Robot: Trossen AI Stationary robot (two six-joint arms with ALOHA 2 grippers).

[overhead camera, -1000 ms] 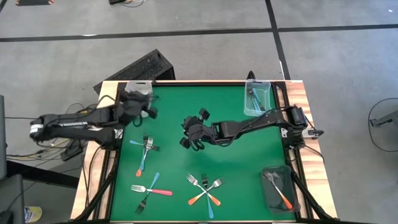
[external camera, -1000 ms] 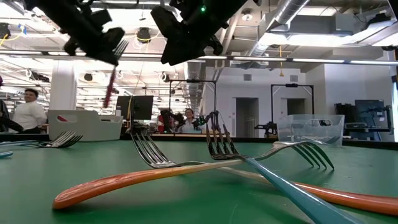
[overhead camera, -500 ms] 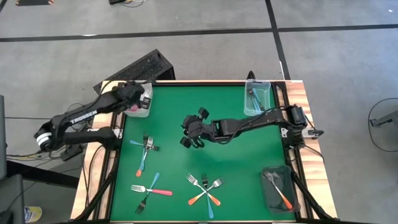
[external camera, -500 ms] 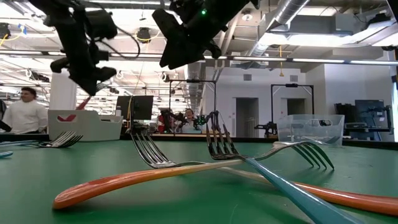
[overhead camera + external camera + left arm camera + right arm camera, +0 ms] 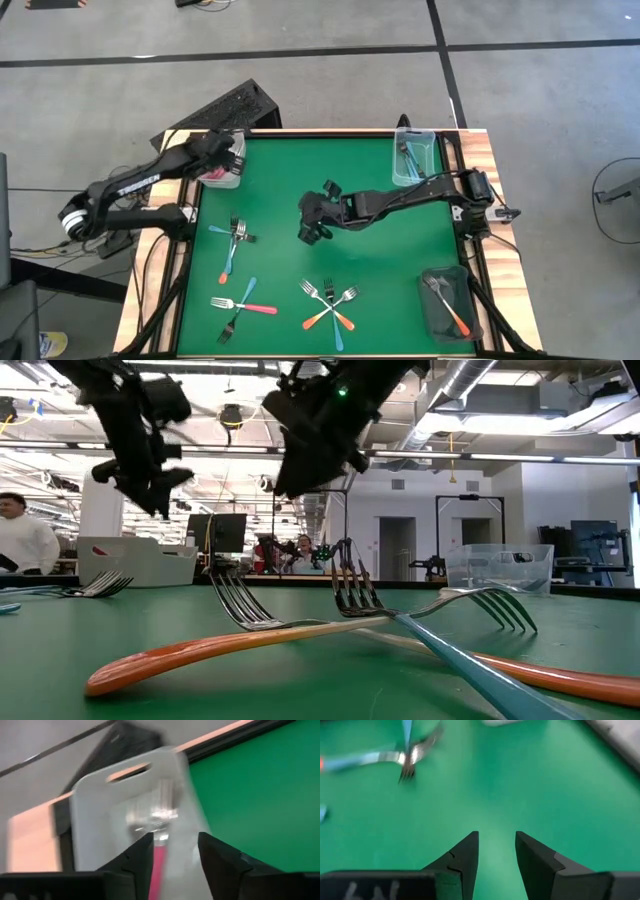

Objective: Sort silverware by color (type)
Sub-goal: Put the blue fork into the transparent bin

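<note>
My left gripper [image 5: 175, 840] hangs open over the clear bin [image 5: 100, 795] at the table's far left corner [image 5: 222, 160]. A pink-red fork [image 5: 160, 862] is in that bin below the fingers, tines toward the bin's handle slot. My right gripper [image 5: 496, 837] stands open above the bare green mat near the table's middle [image 5: 312, 230], with nothing between its fingers. Loose forks lie in three heaps: left [image 5: 233, 240], near left [image 5: 240, 305] and near middle [image 5: 331, 302], where orange and blue forks cross [image 5: 380, 620].
A clear bin [image 5: 412, 158] with blue forks stands at the far right corner. A dark bin [image 5: 448, 300] with an orange fork stands at the near right. Bare mat lies around my right gripper. People and benches show in the room behind [image 5: 20, 545].
My left gripper has lowered the pink-red fork into the far-left bin and let it go; the fork no longer hangs below it. My right gripper has gone a little toward the near edge and down.
</note>
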